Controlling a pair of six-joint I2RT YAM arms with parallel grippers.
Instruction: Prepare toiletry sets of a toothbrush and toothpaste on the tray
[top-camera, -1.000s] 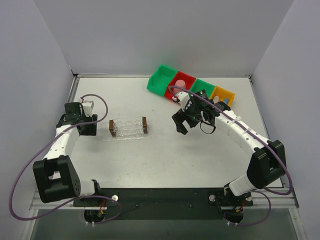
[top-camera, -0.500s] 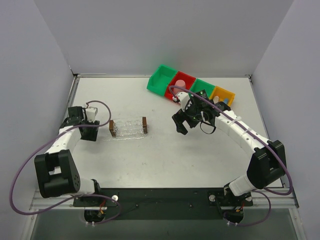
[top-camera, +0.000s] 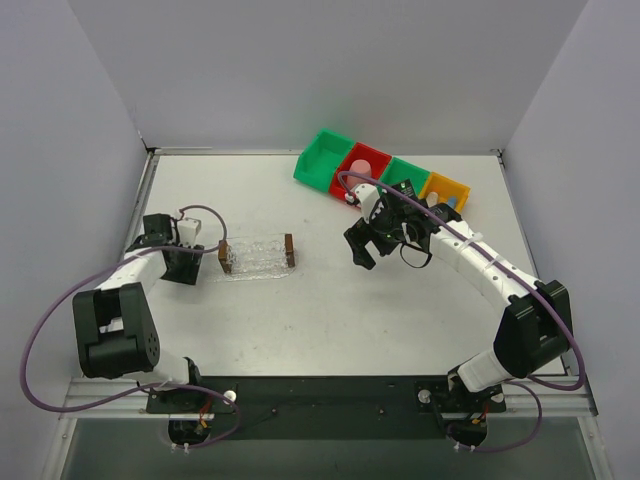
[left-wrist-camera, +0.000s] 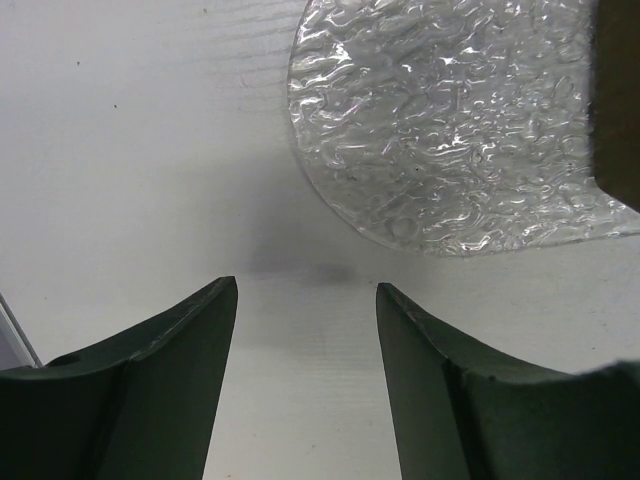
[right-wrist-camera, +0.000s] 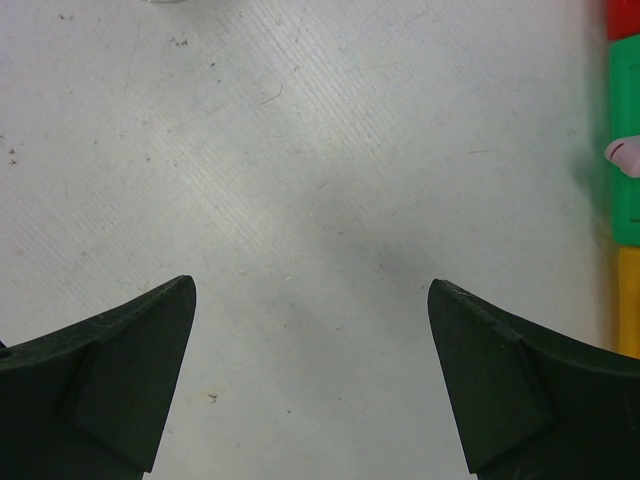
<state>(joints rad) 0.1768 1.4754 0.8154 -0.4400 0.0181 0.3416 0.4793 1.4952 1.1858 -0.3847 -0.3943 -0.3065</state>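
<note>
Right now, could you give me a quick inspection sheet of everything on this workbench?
Surface: grey table, lightly scuffed.
Job's things: clear tray looks empty; toothbrush, toothpaste not identifiable.
Clutter: coloured bins at back, pink cup in the red one.
Grippers: left gripper open beside tray; right gripper open over bare table.
Cables: purple cables loop off both arms.
Surroundings: grey walls, nothing else seen.

Here's a robotics lab cell: plain grey panels (top-camera: 330, 70) box in a white table (top-camera: 300, 330). Along the bottom of the frame, a left arm (top-camera: 115, 335) and right arm (top-camera: 495, 280) sit bolted by a metal rail (top-camera: 90, 405). Purple cables (top-camera: 26, 375) loop about.
</note>
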